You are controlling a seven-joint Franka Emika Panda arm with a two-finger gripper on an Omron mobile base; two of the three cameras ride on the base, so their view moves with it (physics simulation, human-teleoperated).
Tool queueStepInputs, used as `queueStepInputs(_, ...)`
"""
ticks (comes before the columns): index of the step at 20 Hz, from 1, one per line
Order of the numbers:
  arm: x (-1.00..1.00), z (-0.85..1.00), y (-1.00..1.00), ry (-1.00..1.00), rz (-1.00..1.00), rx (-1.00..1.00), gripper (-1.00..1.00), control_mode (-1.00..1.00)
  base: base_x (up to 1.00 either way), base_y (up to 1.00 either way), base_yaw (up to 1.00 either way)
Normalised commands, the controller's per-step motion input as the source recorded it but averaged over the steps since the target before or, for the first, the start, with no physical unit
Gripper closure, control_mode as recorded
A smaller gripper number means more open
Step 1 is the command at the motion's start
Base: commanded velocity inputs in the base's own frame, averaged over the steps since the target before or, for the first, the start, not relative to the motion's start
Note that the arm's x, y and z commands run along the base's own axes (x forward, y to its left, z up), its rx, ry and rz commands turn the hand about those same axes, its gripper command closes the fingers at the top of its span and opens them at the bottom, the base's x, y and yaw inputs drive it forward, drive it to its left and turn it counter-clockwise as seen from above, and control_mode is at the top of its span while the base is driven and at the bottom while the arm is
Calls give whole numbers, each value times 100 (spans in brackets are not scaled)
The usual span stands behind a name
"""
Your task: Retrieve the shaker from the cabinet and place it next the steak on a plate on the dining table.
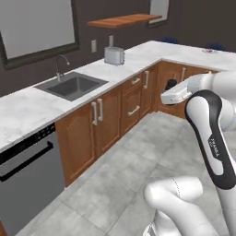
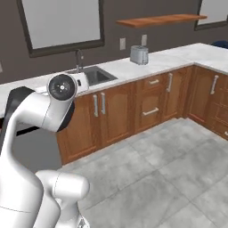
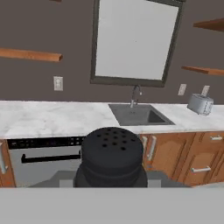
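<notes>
The claw is closed on the shaker, whose holed black top sits right before the hand camera, up in the air facing the sink and tabletop, well away from the cabinet.

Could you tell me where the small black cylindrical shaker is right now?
The small black cylindrical shaker sits low and central in the hand view, in the gripper, facing the steel sink.

arm: white rounded links | dark joints | small white lettering
</notes>
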Motion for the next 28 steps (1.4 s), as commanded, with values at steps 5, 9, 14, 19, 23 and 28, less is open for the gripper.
queueStepInputs(5, 0, 0, 0, 0, 0, 0, 100, 100, -48, -43, -55)
queueStepInputs(9, 0, 0, 0, 0, 0, 0, 100, 100, -11, -28, -46)
queueStepInputs(14, 0, 0, 0, 0, 0, 0, 100, 100, 59, -6, -32)
queueStepInputs(19, 0, 0, 0, 0, 0, 0, 100, 100, 100, -4, -30)
queueStepInputs(23, 0, 0, 0, 0, 0, 0, 100, 100, 100, -15, -29)
queueStepInputs(28, 0, 0, 0, 0, 0, 0, 100, 100, 100, -31, -30)
